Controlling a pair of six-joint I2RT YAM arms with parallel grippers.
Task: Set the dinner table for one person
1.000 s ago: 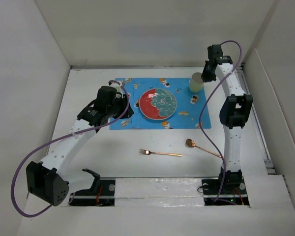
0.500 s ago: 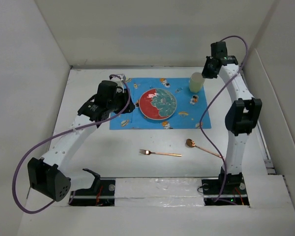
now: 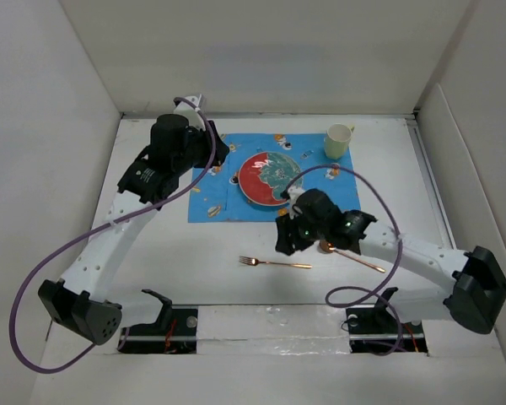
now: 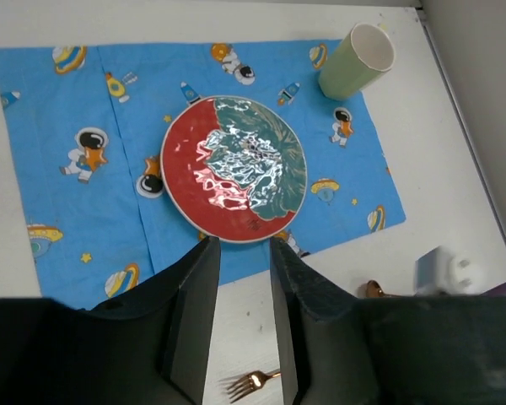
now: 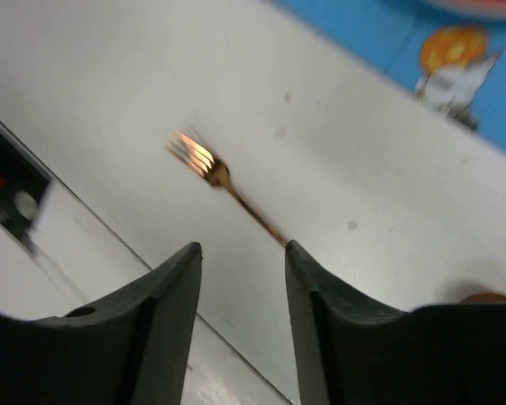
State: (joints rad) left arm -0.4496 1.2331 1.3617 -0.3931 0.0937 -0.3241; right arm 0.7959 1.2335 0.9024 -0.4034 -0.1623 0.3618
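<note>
I am holding my left gripper (image 3: 214, 154) over the left part of the blue placemat (image 3: 215, 202), toward the upper left of the overhead view. Its fingers (image 4: 194, 321) are standing apart with nothing between them. In my left wrist view they are framing the lower rim of the red and green plate (image 4: 234, 169), which is sitting in the middle of the mat. The pale green cup (image 4: 357, 61) is standing upright on the mat's upper right corner.

I am hovering my right gripper (image 3: 285, 240) low over the dinner table (image 3: 219, 245), the white surface filling the frame, just below the mat's lower edge. Its fingers (image 5: 164, 329) are also spread and are pinching nothing. In my right wrist view the copper fork (image 5: 211, 169) is lying flat on the bare table, tines toward the upper left, and its handle is running down into the gap between my fingertips. They are not touching it.

In the overhead view the fork (image 3: 274, 263) is lying crosswise in the lower centre. The copper spoon (image 3: 354, 256) is lying just to its right, its bowl partly hidden under my right wrist.
</note>
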